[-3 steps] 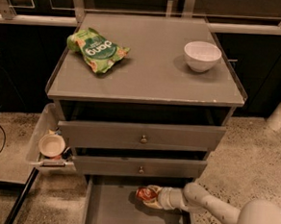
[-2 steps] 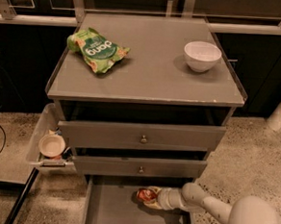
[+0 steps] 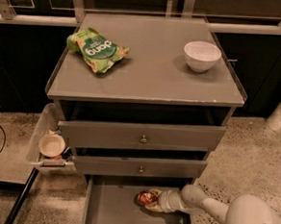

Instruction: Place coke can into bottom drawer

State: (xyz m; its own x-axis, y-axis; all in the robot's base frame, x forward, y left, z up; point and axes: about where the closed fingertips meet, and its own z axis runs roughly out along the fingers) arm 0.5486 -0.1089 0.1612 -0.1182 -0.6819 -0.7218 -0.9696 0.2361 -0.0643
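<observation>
The coke can (image 3: 145, 197), red-orange with a silver end, lies on its side in the open bottom drawer (image 3: 114, 213), near the drawer's back under the middle drawer front. My gripper (image 3: 152, 202) reaches in from the right on a white arm (image 3: 206, 205) and is opening around the coke can, low over the drawer floor. The drawer is a wide shallow grey tray pulled out toward the camera.
On the cabinet top lie a green snack bag (image 3: 96, 49) at the left and a white bowl (image 3: 202, 55) at the right. Two drawer fronts with brass knobs (image 3: 143, 139) sit above. A side tray with a small cup (image 3: 51, 145) hangs at the left.
The gripper and the can have stayed at about the same spot in the bottom drawer; the arm has shifted only slightly.
</observation>
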